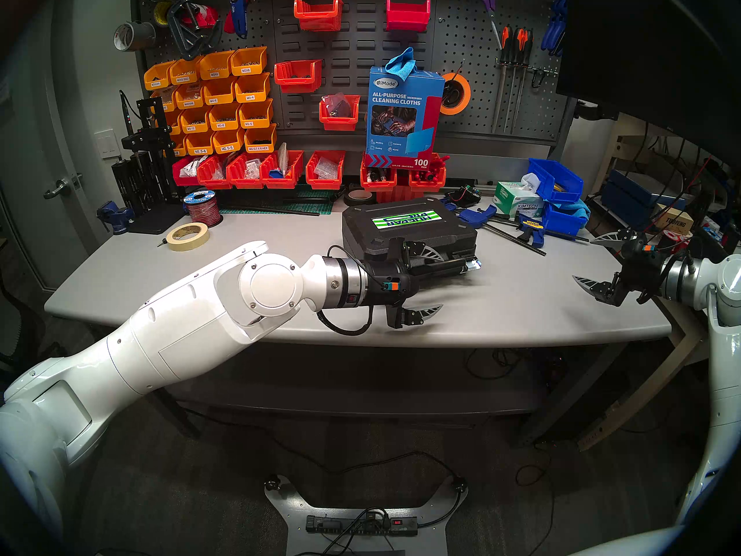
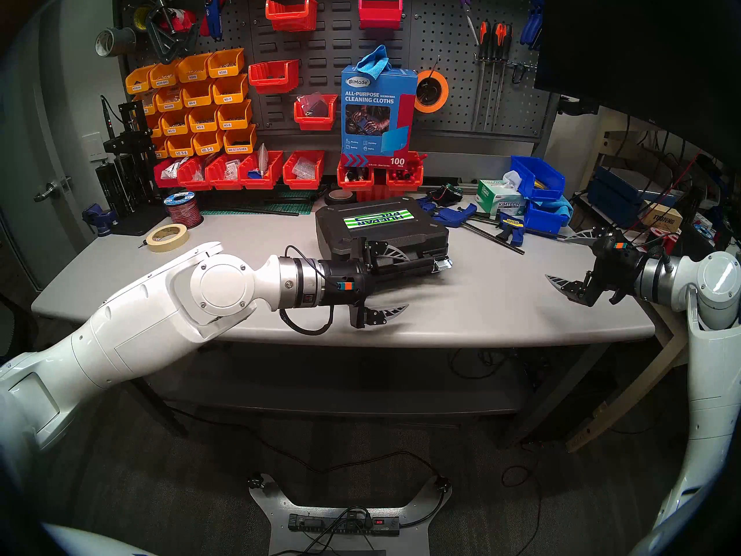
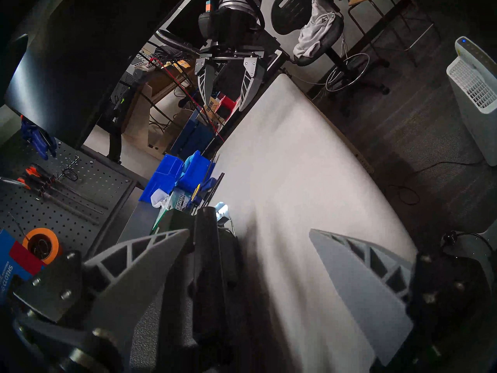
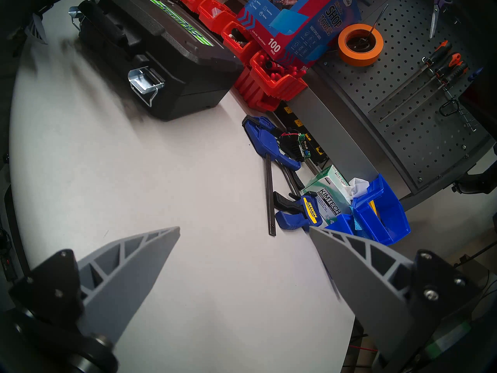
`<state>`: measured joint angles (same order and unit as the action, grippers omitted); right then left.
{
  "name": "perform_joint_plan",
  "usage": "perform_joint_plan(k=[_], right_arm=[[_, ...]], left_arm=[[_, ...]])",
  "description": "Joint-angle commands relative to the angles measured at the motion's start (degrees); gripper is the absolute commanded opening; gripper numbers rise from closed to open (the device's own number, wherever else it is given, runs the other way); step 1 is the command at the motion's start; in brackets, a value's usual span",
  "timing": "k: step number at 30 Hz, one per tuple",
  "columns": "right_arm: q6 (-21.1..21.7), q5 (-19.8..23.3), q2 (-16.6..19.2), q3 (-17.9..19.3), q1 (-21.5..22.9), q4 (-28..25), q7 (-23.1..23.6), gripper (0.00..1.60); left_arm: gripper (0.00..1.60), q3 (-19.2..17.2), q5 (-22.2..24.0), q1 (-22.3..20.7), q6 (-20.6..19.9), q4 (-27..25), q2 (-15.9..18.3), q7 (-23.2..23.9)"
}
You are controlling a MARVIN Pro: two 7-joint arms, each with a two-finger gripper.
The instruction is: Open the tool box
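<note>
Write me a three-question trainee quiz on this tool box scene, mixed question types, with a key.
1. True or false: the lid of the tool box is raised.
2. Which gripper is at the box's handle: A) left gripper B) right gripper?
3. Fill in: the silver latch facing the right wrist camera hangs ____.

Key: 1 false; 2 A; 3 unfastened (flipped open).

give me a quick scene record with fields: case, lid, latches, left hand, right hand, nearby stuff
case: black textured plastic tool box flat on the grey table
lid: shut
latches: right silver metal latch flipped open, left one not clear
left hand: left hand open, straddling the black handle
right hand: right hand open, off the table's right end, holding nothing
nearby stuff: blue bar clamps, blue plastic bins
</note>
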<state>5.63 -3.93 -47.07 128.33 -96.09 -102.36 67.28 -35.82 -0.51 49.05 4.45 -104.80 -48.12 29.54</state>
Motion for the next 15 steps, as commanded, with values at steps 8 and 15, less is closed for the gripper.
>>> perform_joint_plan(k=[8, 15], right_arm=[[-0.15, -0.13, 0.39, 0.45, 0.45, -0.42, -0.28, 1.6], [-0.14, -0.12, 0.39, 0.45, 0.45, -0.41, -0.26, 1.6]], left_arm=[[1.6, 0.43, -4.0, -1.34, -1.67, -0.22, -2.39, -1.63], [1.6, 1.33, -12.92, -1.09, -5.0, 1.51, -4.57, -7.66]])
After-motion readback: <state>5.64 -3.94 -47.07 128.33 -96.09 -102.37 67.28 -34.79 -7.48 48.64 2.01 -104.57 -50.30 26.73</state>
